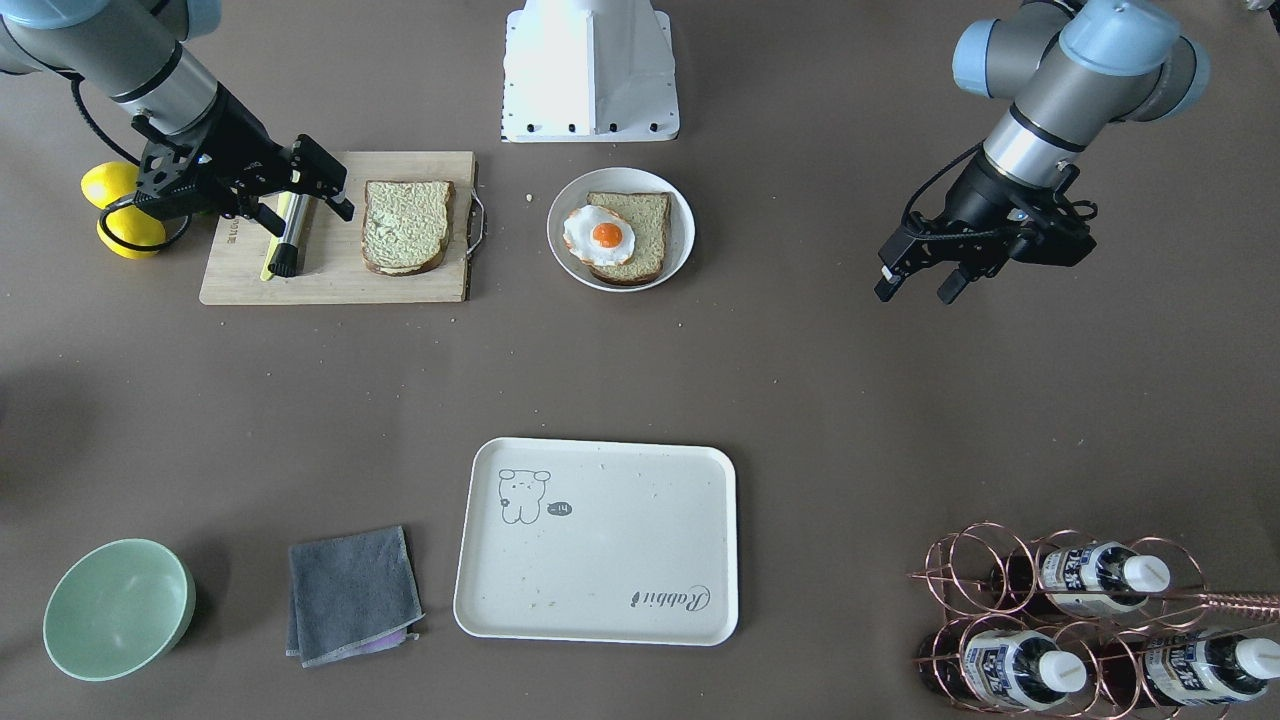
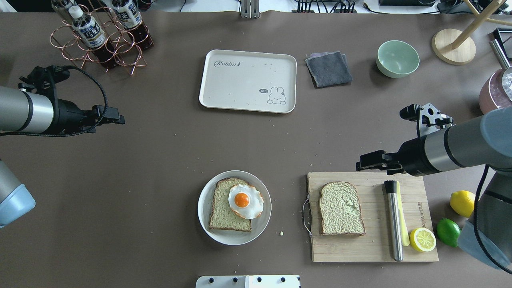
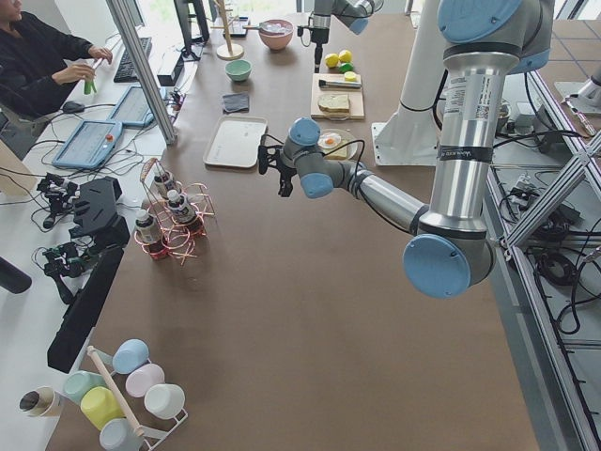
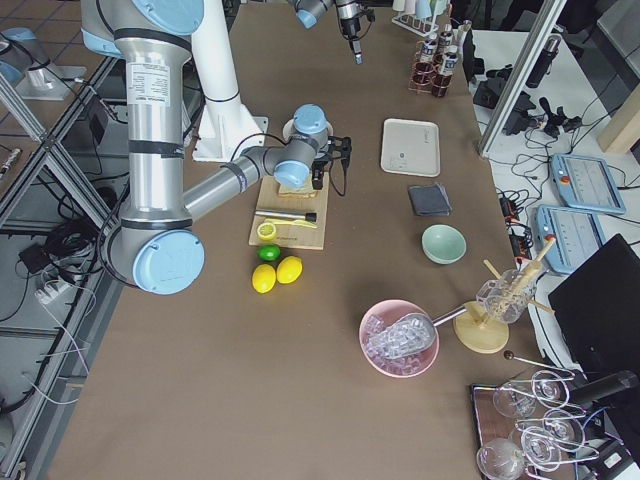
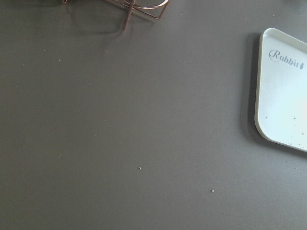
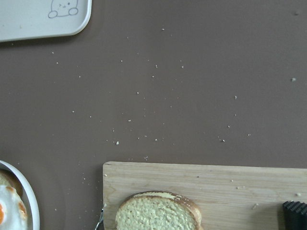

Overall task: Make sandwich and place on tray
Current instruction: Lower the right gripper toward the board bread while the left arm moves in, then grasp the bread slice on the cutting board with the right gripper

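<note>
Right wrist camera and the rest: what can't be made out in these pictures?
Right wrist view: the bread slice on the cutting board is cut off by the bottom edge; the plate and egg by the left edge.
Left wrist view: the tray is cut by the right edge, its bear drawing out of frame.
Overhead view: the egg covers part of the plated slice.
Overhead view: bottle labels too small to read.

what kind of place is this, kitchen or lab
Probably a robotics lab staged as a kitchen: left arm and right arm at one table, a person with tablets alongside, bread and egg on a plate.
</note>
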